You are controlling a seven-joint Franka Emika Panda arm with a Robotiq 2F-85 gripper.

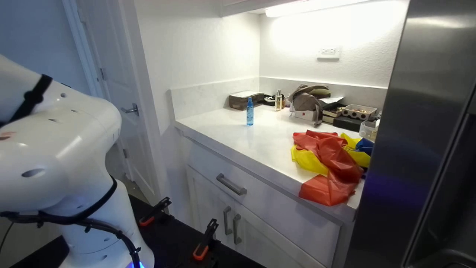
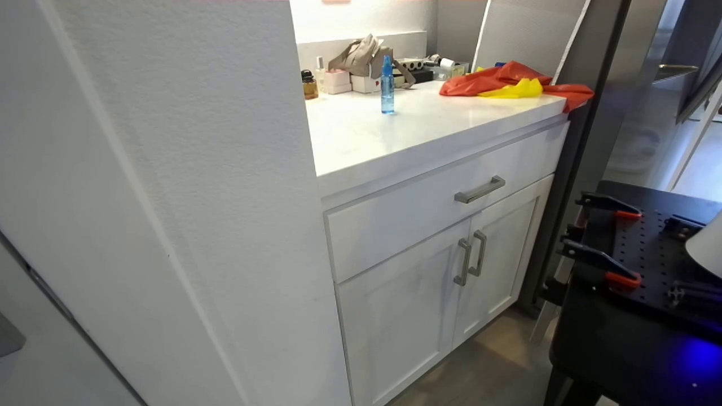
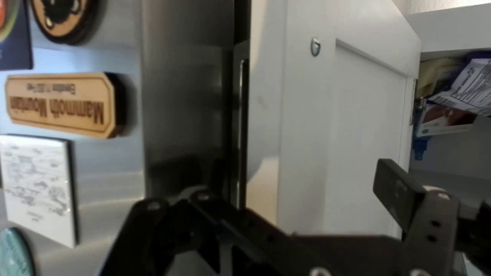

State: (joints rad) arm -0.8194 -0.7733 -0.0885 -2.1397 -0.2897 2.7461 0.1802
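In the wrist view my gripper (image 3: pixel 299 199) stands wide open, its dark fingers coming up from the bottom edge. The pad (image 3: pixel 397 191) of the right-hand finger shows plainly; the left one is dark and blurred. Between and beyond them is a white cabinet door (image 3: pixel 364 115), swung open. How far the fingers are from it, or whether they touch it, I cannot tell. Past the door, inside the cabinet, hang or lie printed packets (image 3: pixel 472 88). Both exterior views leave the gripper out; the white arm (image 1: pixel 74 149) fills the left of an exterior view.
A steel fridge (image 3: pixel 184 96) with several magnets, including a wooden sign (image 3: pixel 57 103), stands beside the door. On the white counter (image 1: pixel 219 123) are a blue spray bottle (image 1: pixel 250 113), a red and yellow sheet (image 1: pixel 334 167) and boxes at the back. Clamps (image 1: pixel 202 245) stick up near the arm's base.
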